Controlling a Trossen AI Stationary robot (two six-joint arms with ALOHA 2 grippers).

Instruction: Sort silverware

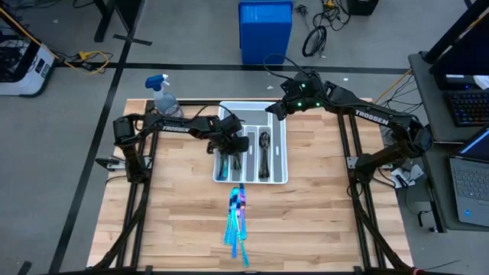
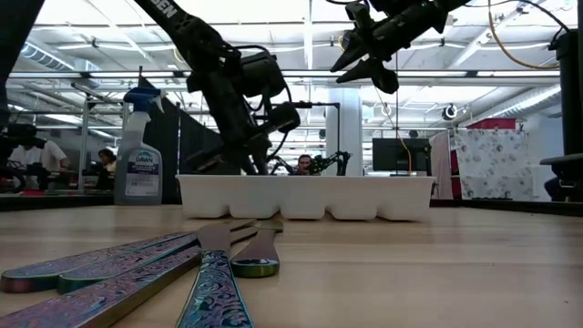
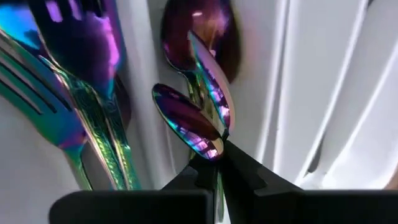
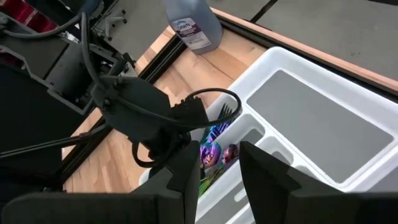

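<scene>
From above, blue-teal silverware lies fanned on the counter just below the white tray; the left gripper reaches into the tray. Left wrist view: jaws clamped on a purple spoon beside forks. Right gripper hovers above the tray, jaws apart; spray bottle stands nearby.

Both black tubular arms are bearing white TROSSEN lettering and looping black cables; green lights are glowing on the right arm's wrist.
</scene>
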